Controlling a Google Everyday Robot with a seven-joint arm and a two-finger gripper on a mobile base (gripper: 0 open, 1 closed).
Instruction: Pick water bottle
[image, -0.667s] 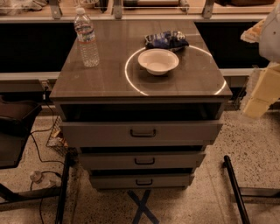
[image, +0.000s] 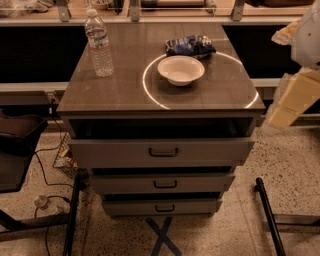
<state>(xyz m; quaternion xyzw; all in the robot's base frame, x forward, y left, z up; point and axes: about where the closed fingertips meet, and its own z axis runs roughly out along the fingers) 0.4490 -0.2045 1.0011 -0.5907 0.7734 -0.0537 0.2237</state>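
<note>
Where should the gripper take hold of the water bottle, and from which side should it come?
Probably around the ribbed body of the water bottle, at mid-height, coming level from the front: it stands upright, slim and alone at the left side of the cabinet top. The gripper hangs beyond the right edge, apart from it.

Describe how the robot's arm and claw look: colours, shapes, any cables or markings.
The arm at the right edge is a white, rounded shell. Below it the claw, right of the cabinet, looks pale yellow-cream and blocky. No cables or markings show on either.
</note>
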